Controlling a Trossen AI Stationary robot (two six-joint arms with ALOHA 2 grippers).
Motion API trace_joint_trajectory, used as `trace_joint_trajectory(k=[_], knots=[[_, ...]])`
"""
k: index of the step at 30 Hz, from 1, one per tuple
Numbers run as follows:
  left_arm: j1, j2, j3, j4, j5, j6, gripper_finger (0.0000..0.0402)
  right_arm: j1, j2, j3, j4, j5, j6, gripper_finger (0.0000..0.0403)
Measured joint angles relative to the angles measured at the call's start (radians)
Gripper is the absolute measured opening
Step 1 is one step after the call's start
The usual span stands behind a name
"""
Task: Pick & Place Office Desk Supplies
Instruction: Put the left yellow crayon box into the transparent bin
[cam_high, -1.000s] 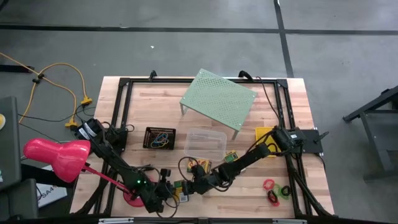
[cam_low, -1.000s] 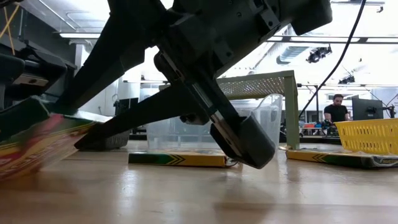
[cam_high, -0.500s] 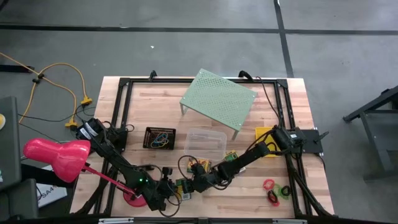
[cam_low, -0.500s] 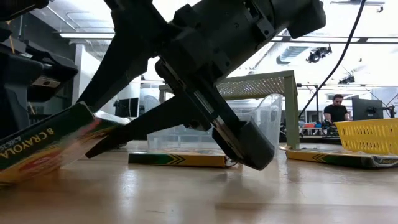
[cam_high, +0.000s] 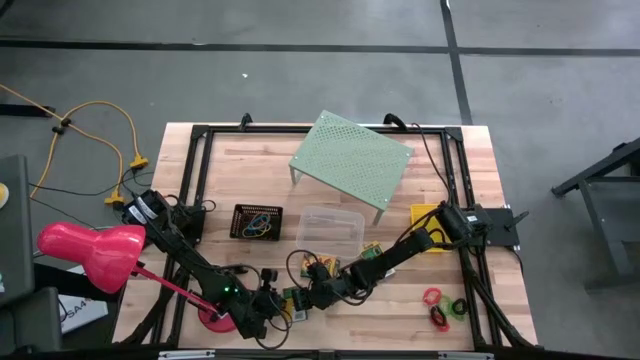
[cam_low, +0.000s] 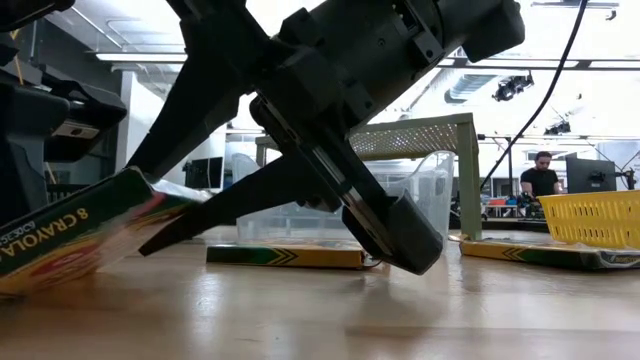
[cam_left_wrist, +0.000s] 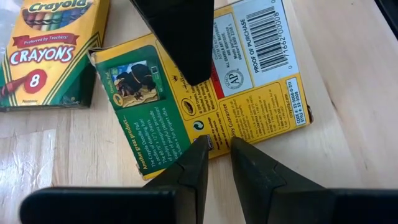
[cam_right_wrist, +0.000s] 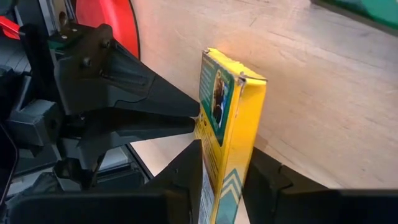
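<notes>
Near the counter's front edge, right end effector (cam_right_wrist: 221, 180) gripped a green-and-yellow card crayon box (cam_right_wrist: 227, 124) edgewise; left end effector (cam_left_wrist: 216, 163) touched its face.

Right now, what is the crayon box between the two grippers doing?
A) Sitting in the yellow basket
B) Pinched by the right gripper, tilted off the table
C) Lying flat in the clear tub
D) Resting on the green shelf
B: the right gripper clamps the crayon box on edge, while the left gripper touches its face; the low view shows it tilted.
</notes>
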Motion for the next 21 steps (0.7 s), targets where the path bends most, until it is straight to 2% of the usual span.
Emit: trace_joint_trajectory(k=[10,21], knots=[[0.0,-0.002,0.0,0.001,0.0,0.008,0.0063,0.0,0.0,0.0,0.009,0.0,0.003,0.0028],[-0.042,-0.065,0.001,0.001,-0.033,0.074,0.0063,0.0,0.0,0.0,0.01,-0.008,0.003,0.0025]])
